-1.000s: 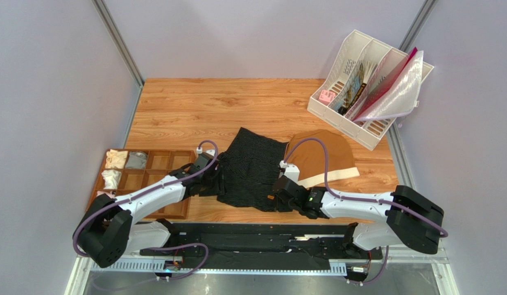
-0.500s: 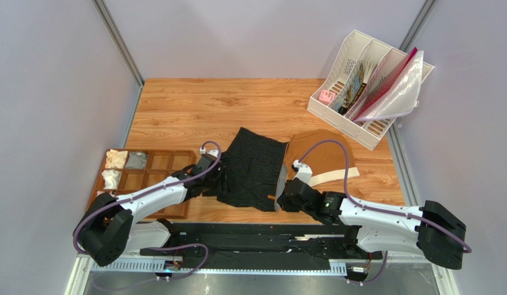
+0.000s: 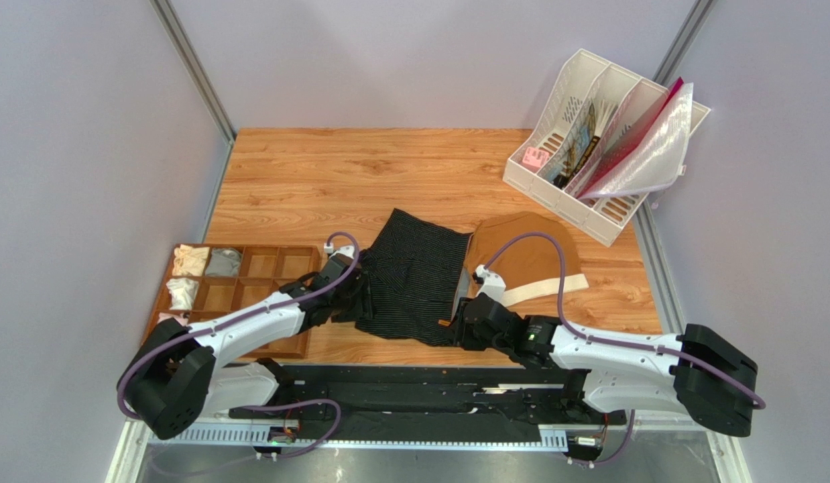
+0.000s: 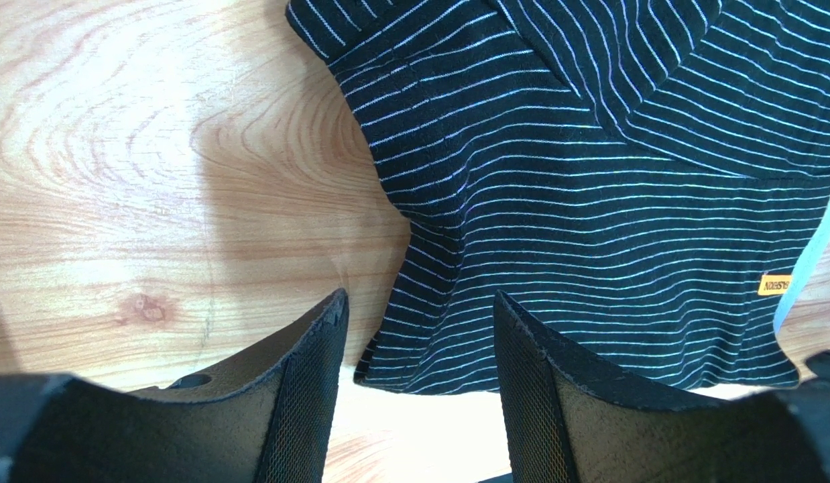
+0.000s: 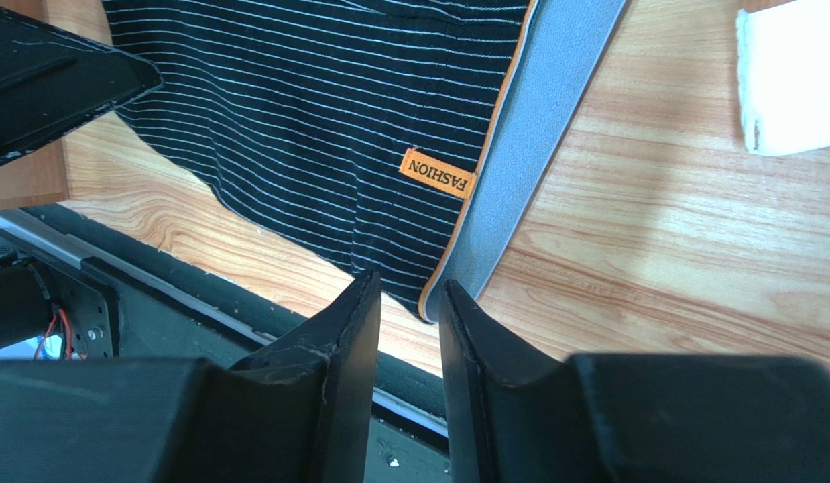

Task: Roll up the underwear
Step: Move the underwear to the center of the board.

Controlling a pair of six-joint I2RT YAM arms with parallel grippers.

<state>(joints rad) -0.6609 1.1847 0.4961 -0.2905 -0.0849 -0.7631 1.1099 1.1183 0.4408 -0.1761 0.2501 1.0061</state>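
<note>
The underwear (image 3: 414, 277) lies flat on the wooden table, black with fine pale stripes. Its grey waistband (image 5: 550, 111) runs along the right side, next to an orange label. My left gripper (image 3: 357, 294) hovers at the fabric's left edge. Its jaws are open and empty, with the near left corner of the underwear (image 4: 610, 171) just ahead of the left gripper (image 4: 417, 302). My right gripper (image 3: 467, 320) sits at the near right corner. The jaws of the right gripper (image 5: 409, 282) are parted by a narrow gap with nothing in it, and the waistband's corner lies just beyond the tips.
Brown briefs (image 3: 530, 252) with a cream waistband (image 5: 792, 81) lie right of the underwear, touching it. A wooden compartment tray (image 3: 263, 264) with rolled cloths (image 3: 192, 260) sits on the left. A white file rack (image 3: 590, 131) stands at the back right. The black rail (image 3: 419, 387) runs along the near edge.
My right gripper, shut on the near right corner, parted its jaws. The left arm stayed put.
</note>
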